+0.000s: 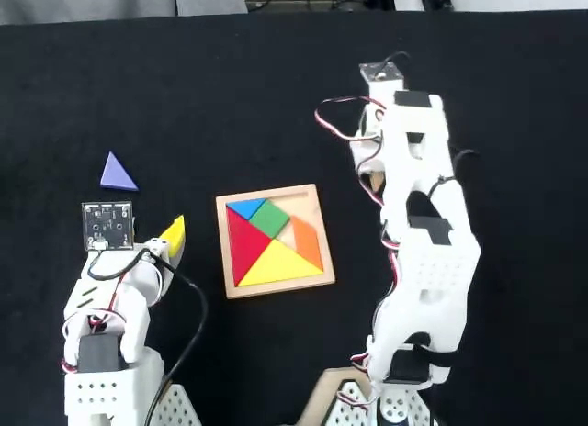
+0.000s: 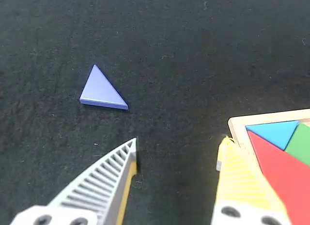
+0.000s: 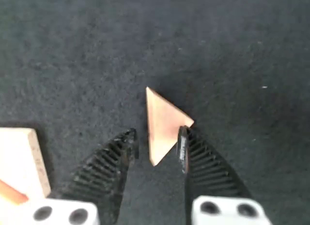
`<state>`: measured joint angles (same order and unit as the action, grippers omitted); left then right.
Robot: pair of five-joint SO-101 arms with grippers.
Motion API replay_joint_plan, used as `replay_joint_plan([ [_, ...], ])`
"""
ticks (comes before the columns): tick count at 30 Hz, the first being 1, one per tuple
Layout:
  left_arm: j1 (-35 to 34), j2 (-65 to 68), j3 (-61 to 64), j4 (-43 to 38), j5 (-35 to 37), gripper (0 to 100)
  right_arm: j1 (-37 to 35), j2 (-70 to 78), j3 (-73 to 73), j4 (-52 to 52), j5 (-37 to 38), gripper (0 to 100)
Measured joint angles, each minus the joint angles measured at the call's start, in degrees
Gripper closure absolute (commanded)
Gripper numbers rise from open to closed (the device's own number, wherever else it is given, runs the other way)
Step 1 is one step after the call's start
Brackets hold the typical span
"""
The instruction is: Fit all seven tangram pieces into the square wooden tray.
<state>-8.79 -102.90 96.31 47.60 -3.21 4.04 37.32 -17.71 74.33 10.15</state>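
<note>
The square wooden tray (image 1: 317, 198) lies mid-table holding blue, green, red, yellow and orange pieces. A purple triangle (image 1: 117, 173) lies flat on the black cloth to the tray's left, ahead of my left gripper (image 2: 177, 150), which is open and empty, well short of the purple triangle (image 2: 101, 91). Its yellow finger (image 1: 175, 235) is close to the tray's left edge, near the tray corner (image 2: 237, 124). My right gripper (image 3: 156, 140) is open and straddles a small peach triangle (image 3: 162, 119) lying flat on the cloth. One fingertip (image 3: 183, 137) touches the triangle's corner.
The right arm (image 1: 423, 252) stretches along the tray's right side and covers its own gripper from above. A tray corner (image 3: 22, 154) lies close beside the right gripper. Black cloth covers the whole table, with open room at the far left and far right.
</note>
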Motion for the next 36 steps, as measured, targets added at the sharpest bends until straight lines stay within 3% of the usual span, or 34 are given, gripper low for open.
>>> replay_joint_plan([
  [13, 0.0, 0.0, 0.0, 0.0, 0.0, 73, 1.9, 5.3, -4.7, 0.1, 1.1, 85.0],
  [25, 0.0, 0.0, 0.0, 0.0, 0.0, 73, 9.8, 2.0, -4.7, 4.0, 3.3, 84.8],
  [32, 0.0, 0.0, 0.0, 0.0, 0.0, 73, 9.6, 1.9, -6.4, 7.3, -9.1, 85.0],
  [36, 0.0, 0.0, 0.0, 0.0, 0.0, 73, 9.5, 1.9, -7.4, 9.1, -7.9, 86.6],
])
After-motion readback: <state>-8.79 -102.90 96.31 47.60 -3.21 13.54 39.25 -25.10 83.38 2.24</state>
